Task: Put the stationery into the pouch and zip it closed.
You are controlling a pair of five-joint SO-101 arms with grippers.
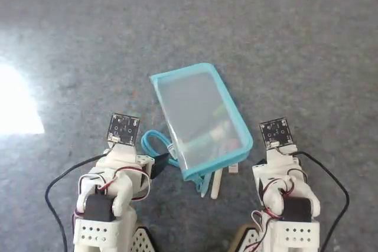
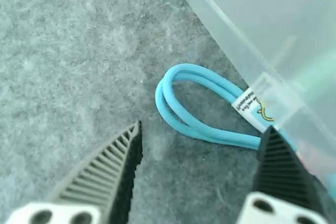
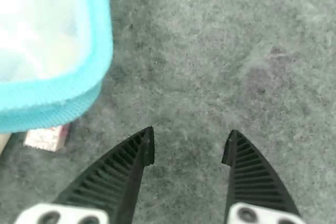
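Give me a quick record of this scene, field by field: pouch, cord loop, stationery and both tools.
pouch: translucent, teal-edged, flat on the grey table
cord loop: blue, on the pouch's corner, lying on the table
stationery: coloured items inside; white pens poke out of the near end; small block beside it
left tool: open, at the cord loop, not gripping
right tool: open, over bare table beside the pouch

Clear teal-trim pouch [image 1: 195, 110], flat, loop strap [image 2: 205, 129]; stationery [image 1: 217, 184] (poss. pens) half out near end.
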